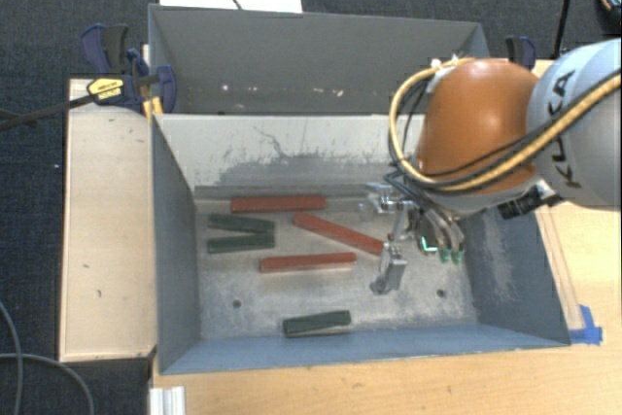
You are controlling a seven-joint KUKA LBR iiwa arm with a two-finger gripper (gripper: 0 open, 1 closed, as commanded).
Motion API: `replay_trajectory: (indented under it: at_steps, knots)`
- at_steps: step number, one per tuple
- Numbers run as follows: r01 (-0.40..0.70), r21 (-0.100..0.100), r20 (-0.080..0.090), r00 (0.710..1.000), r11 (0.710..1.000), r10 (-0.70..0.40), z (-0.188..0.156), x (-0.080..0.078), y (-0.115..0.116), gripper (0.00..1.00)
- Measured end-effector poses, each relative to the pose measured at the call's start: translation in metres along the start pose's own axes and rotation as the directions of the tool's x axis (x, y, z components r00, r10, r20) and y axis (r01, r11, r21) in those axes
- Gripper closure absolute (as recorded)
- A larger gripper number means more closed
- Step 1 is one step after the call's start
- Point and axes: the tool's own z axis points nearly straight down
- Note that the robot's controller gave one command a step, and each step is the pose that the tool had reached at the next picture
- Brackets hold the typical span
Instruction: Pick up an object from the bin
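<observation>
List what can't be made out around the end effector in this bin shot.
- Camera view: the right end of the slanted red bar, covered by the end effector. Whether the two touch cannot be told.
- Camera view: the back right floor corner of the bin, hidden under the orange wrist cover.
- Camera view: the arm, cut off by the right edge.

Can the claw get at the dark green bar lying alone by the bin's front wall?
Probably yes. The dark green bar lies flat by itself on the bin floor, nothing on it, and the claw hangs nearby with bare floor between them. The front wall close beside it might cramp the approach.
</observation>
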Motion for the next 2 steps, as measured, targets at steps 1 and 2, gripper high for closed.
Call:
replay_trajectory:
  at_steps: [1, 2]
  knots:
    - [0.038, 0.001, 0.001, 0.999, 0.999, -0.038, 0.1353, -0.0548, -0.0041, 0.00]
    - [0.035, 0.000, 0.005, 0.999, 0.999, -0.035, 0.1312, -0.0554, -0.0038, 1.00]
